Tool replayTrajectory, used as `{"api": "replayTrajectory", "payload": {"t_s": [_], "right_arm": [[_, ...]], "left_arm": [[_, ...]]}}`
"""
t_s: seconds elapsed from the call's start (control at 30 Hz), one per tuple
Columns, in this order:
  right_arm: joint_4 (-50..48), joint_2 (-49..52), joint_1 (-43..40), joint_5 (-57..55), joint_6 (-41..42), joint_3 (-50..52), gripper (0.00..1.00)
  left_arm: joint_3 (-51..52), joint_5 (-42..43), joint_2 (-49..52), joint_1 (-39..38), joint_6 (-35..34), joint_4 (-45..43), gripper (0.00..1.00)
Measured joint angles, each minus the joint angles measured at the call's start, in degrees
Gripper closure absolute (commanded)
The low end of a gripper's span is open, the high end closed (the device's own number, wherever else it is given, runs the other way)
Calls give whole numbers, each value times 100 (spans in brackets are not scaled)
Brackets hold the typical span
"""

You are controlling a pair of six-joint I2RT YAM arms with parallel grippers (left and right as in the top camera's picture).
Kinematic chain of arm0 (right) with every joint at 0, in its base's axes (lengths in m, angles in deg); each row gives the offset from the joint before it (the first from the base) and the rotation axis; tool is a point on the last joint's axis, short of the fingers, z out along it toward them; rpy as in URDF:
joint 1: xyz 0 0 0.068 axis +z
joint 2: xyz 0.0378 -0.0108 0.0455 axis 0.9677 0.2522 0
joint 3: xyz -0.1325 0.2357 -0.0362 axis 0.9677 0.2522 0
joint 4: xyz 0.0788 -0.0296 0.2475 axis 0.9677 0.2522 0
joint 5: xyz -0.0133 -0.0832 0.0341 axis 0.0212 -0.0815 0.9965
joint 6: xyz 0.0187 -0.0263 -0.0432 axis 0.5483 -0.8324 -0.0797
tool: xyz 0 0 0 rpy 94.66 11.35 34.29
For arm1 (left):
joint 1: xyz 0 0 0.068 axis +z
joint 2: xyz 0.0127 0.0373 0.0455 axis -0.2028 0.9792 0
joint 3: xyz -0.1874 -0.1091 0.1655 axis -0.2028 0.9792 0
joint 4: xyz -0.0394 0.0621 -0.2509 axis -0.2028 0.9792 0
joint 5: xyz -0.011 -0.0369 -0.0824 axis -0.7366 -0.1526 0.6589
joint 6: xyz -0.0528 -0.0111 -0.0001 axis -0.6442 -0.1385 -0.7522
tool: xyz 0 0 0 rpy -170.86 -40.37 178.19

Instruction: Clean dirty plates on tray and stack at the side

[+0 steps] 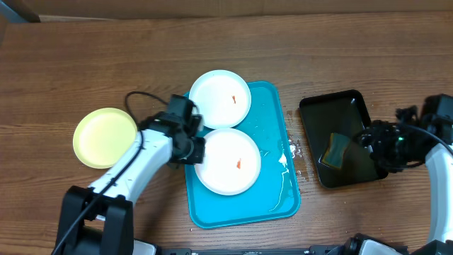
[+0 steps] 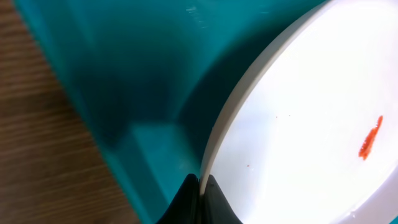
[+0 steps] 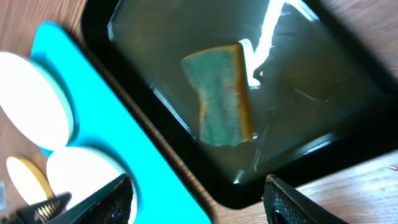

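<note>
Plate (image 1: 228,161) rim apparently pinched, left end effector (image 2: 199,189), blue tray (image 1: 283,117)

Left wrist view: near white plate (image 2: 311,93) cut off at right and bottom edges; blue tray (image 2: 124,74) blurred. Overhead: left gripper (image 1: 195,145) covers that plate's left rim.

Blue tray (image 1: 269,117): far plate (image 1: 220,98) and near plate (image 1: 228,161) fill left and middle; bare strip along right side. Left gripper (image 1: 194,147) clamps near plate's left rim. Yellow plate (image 1: 105,137) at surface's (image 1: 354,49) left. Black tray (image 1: 333,100) with sponge (image 1: 333,150), right.
</note>
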Motion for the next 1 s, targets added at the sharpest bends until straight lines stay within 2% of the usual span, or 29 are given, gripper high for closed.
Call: {"api": "replayTrajectory", "payload": {"t_s": [0.13,0.27,0.43,0.7,0.73,0.77,0.8,0.87,0.9,1.0], "right_arm": [[-42,0,544,-181,-52,0,36],[-223,0,1036,-791,278,28,38],[-1102,24,1515,-1419,896,457,47],[-2253,970,1705,-2028,1541,1051,50],[-2374,1169,1705,-2090,1587,1060,53],[-2472,1309,1705,-2162,1602,1062,62],[-2542,1438,1705,-2194,1602,1062,76],[-2651,1679,1705,-2238,1637,1062,93],[-2658,1725,1707,-2243,1659,1062,96],[-2603,1753,1727,-2249,1716,1038,96]], "left_arm": [[0,-363,0,-435,24,-210,96],[0,-555,0,-474,-2,-260,96],[0,-632,0,-463,-24,-299,96],[0,-623,0,-463,-24,-295,96],[0,-616,0,-463,-24,-293,96],[0,-614,0,-463,-24,-286,96],[0,-612,0,-463,-24,-275,96],[0,-610,0,-463,-24,-264,96],[0,-601,0,-463,-24,-258,96],[0,-560,-2,-463,-24,-254,96]]}}
